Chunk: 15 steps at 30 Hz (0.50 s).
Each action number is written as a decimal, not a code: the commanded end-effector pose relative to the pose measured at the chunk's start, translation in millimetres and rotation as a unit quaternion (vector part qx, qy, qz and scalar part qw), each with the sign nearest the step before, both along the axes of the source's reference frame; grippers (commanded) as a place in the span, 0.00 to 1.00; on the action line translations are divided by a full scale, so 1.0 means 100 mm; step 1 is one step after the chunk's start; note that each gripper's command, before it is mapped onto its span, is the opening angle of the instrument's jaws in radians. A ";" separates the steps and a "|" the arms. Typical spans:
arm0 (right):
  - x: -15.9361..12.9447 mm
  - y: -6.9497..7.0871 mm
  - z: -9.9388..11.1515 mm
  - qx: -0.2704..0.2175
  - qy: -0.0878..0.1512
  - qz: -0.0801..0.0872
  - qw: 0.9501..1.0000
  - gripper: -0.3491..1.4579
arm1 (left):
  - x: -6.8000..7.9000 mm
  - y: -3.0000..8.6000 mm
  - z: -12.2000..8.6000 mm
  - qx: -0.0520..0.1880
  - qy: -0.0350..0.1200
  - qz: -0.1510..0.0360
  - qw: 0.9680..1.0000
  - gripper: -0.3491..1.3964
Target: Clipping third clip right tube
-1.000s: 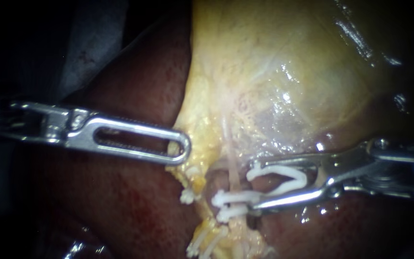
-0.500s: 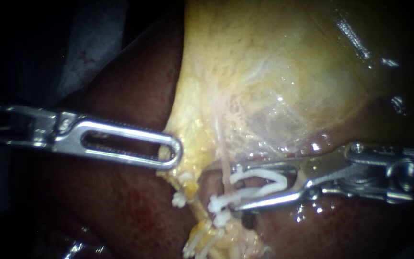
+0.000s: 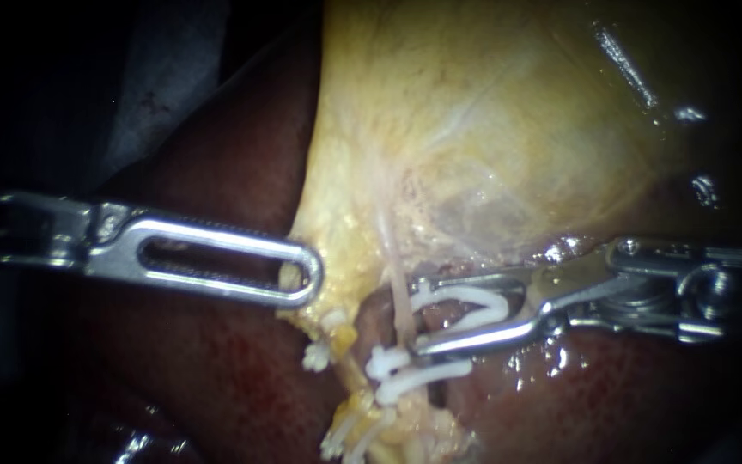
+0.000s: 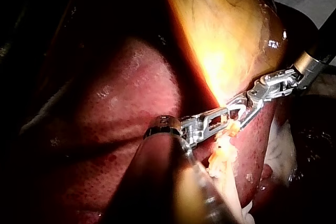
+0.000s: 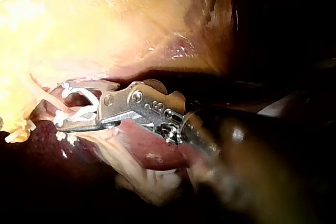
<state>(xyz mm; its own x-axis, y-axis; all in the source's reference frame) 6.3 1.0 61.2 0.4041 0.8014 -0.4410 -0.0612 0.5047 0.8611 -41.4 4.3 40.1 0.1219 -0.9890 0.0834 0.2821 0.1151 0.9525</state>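
Legible text, labels, brands, numbers, signs: none on the gallbladder [image 3: 491, 129], liver [image 3: 216, 369] or white clips [image 3: 422, 375].

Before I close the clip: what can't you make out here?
Endoscope view: whether the white clip held by my right instrument reaches past the right tube; the tube crosses its tips.
Left wrist view: that tube, behind my left instrument gripping the gallbladder.
Right wrist view: part of the gallbladder, lost in glare.

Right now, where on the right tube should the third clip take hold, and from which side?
Probably the bare stretch of the right tube just above the two seated clips, entered from the view's right: it stands upright there, square to the open clip in my right instrument.
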 end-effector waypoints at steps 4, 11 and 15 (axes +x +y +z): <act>0.013 -0.001 -0.001 0.006 0.001 -0.005 1.000 0.47 | 0.000 0.000 0.000 0.000 0.000 0.000 1.000 0.00; 0.026 -0.001 -0.005 0.005 0.005 -0.006 1.000 0.47 | -0.001 0.000 0.001 0.000 0.000 0.000 1.000 0.00; 0.029 0.004 -0.010 -0.001 0.011 -0.006 1.000 0.46 | 0.000 0.001 0.002 0.000 0.000 0.000 1.000 0.00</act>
